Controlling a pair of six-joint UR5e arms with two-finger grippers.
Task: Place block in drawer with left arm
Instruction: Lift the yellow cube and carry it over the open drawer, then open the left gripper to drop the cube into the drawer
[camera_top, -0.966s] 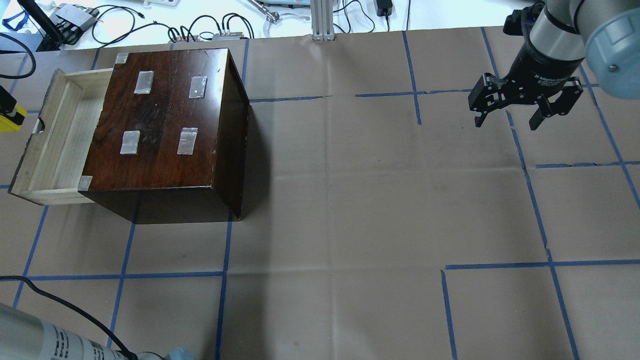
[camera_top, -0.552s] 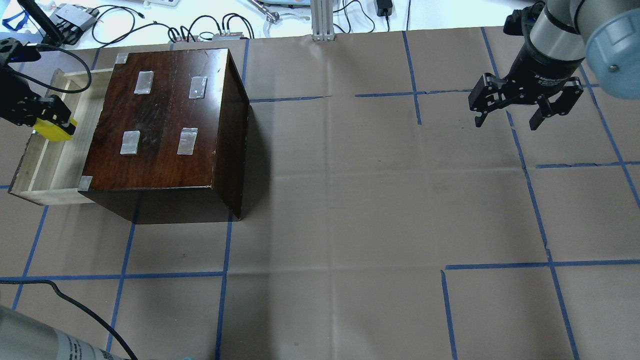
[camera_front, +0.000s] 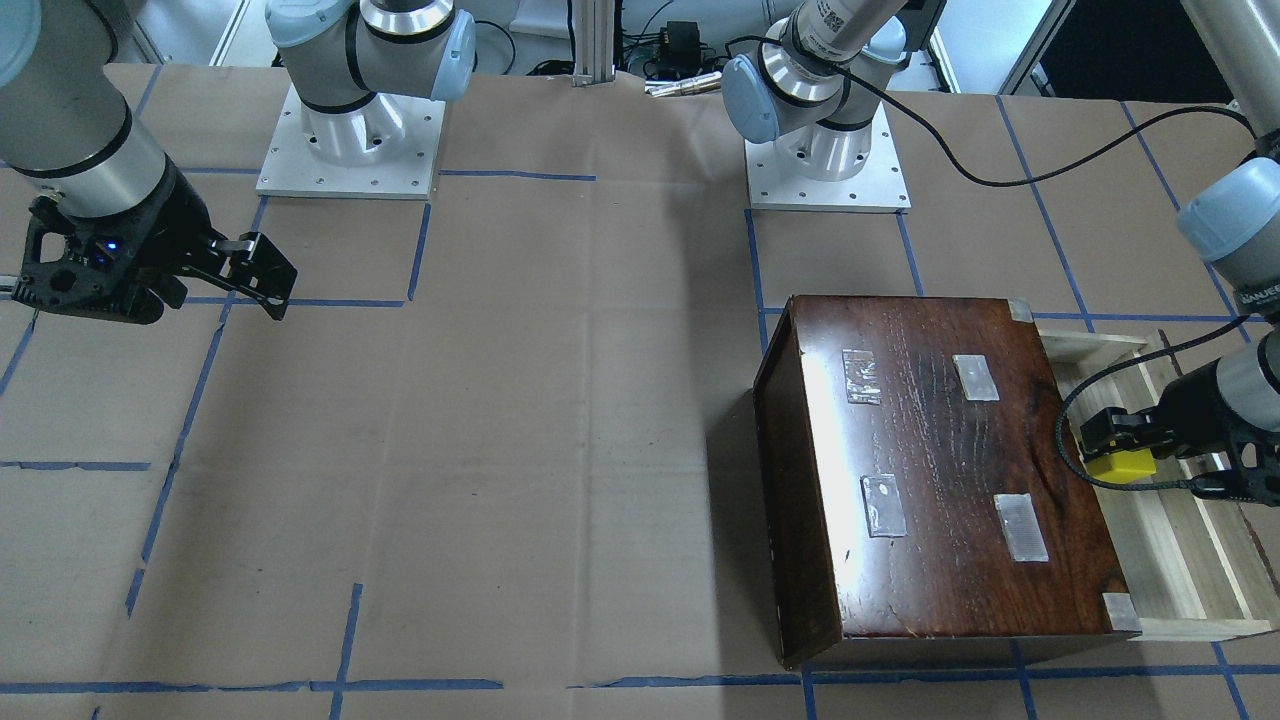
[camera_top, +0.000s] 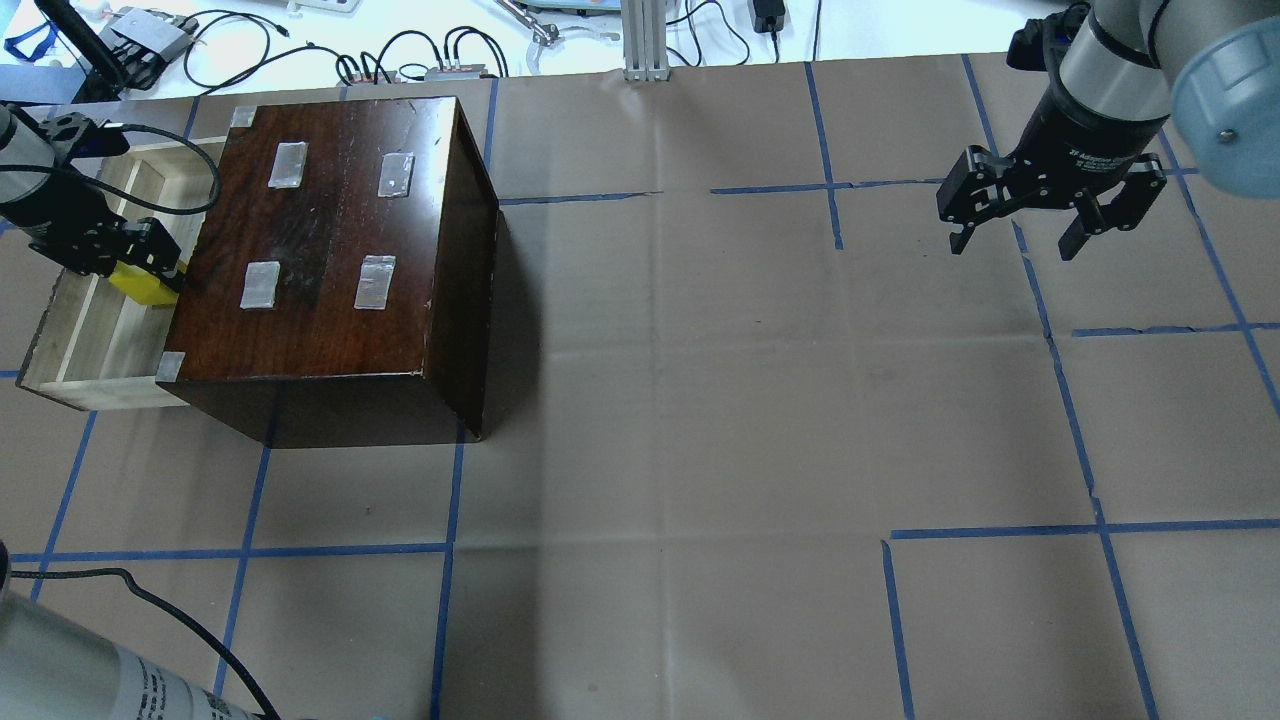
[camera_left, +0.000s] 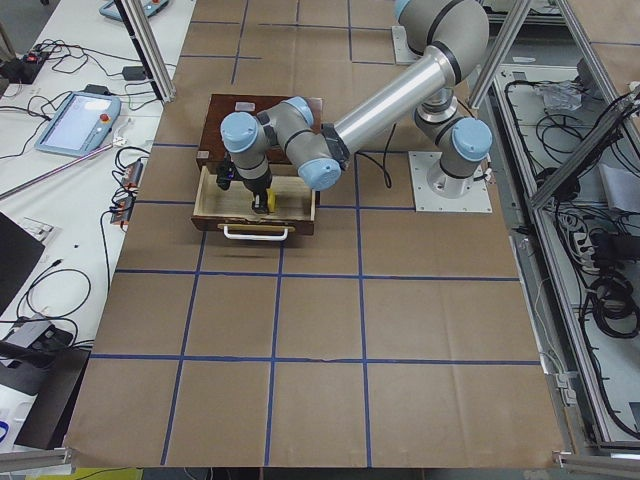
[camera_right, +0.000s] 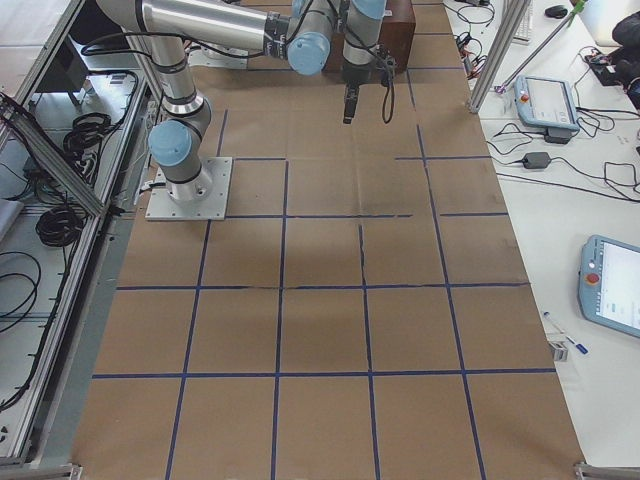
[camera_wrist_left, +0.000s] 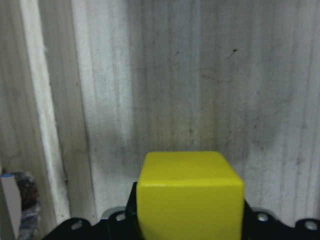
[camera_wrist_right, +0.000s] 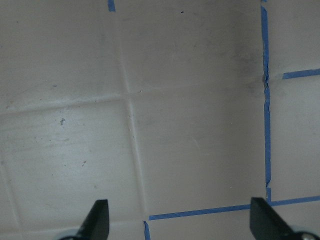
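Note:
The yellow block (camera_top: 145, 284) is held in my left gripper (camera_top: 140, 270), which is shut on it just above the floor of the open drawer (camera_top: 75, 340), next to the dark wooden cabinet (camera_top: 330, 250). The block also shows in the front view (camera_front: 1122, 465), the left view (camera_left: 263, 203) and the left wrist view (camera_wrist_left: 190, 195), over the pale wood drawer floor (camera_wrist_left: 200, 75). My right gripper (camera_top: 1015, 235) is open and empty, far right above the table; its fingertips (camera_wrist_right: 97, 217) show over bare paper.
The cabinet stands at the table's left with tape patches (camera_top: 375, 282) on top. Blue tape lines (camera_top: 1070, 400) grid the brown paper table. Cables and gear (camera_top: 400, 60) lie beyond the far edge. The drawer's front panel (camera_left: 255, 226) faces the table's left end.
My left gripper with the block has moved from the table's left edge over the drawer, toward the cabinet and lower into it. The right arm has not moved.

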